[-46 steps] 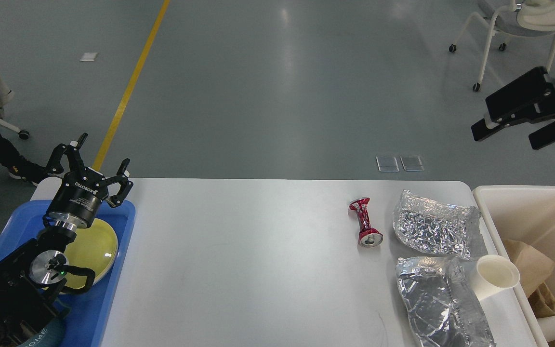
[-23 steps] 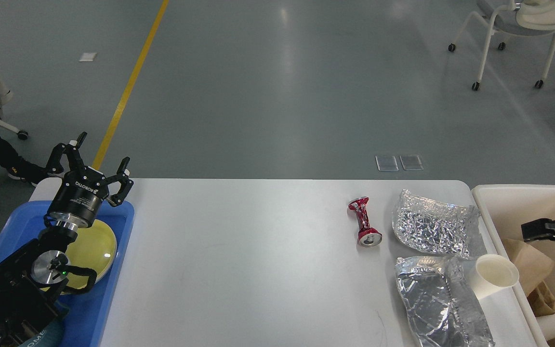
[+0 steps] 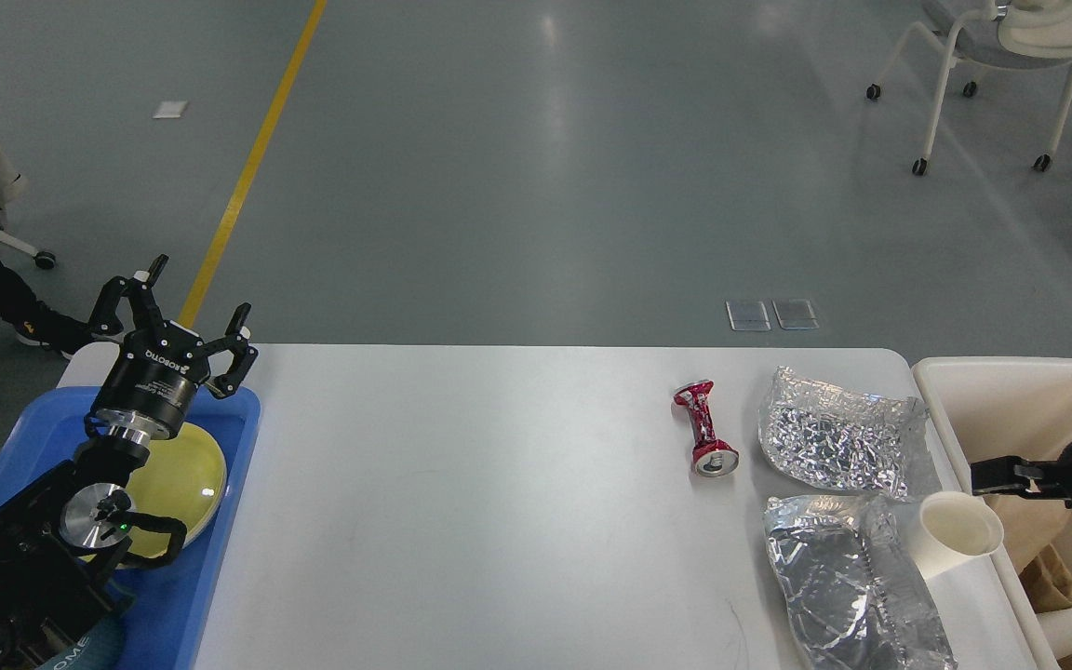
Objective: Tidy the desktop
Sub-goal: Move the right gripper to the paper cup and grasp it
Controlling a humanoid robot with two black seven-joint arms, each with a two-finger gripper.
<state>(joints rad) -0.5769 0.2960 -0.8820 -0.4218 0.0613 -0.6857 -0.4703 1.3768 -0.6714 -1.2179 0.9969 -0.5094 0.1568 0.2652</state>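
Head view: the desktop (image 3: 499, 502) is lying across the middle and lower part of the picture, wide and pale, running from the blue tray (image 3: 220, 521) at its 9 o'clock edge to the cream bin (image 3: 1011, 381) at its 3 o'clock edge. The left gripper (image 3: 180, 312) is hovering over the tray's far corner, at about 10 o'clock from the desktop's centre, with its fingers (image 3: 236, 346) spread apart and nothing between them. A yellow plate (image 3: 182, 484) is sitting in the tray beneath that arm. The right gripper (image 3: 987, 475) is reaching in from the 3 o'clock side above the bin, just beside the white paper cup (image 3: 955, 535); it is showing dark and edge-on, so I cannot tell whether it is parted or closed. On the desktop's right part a crushed red can (image 3: 705, 428) is lying, with two crumpled foil pieces (image 3: 838, 442) at its 3 and 5 o'clock.
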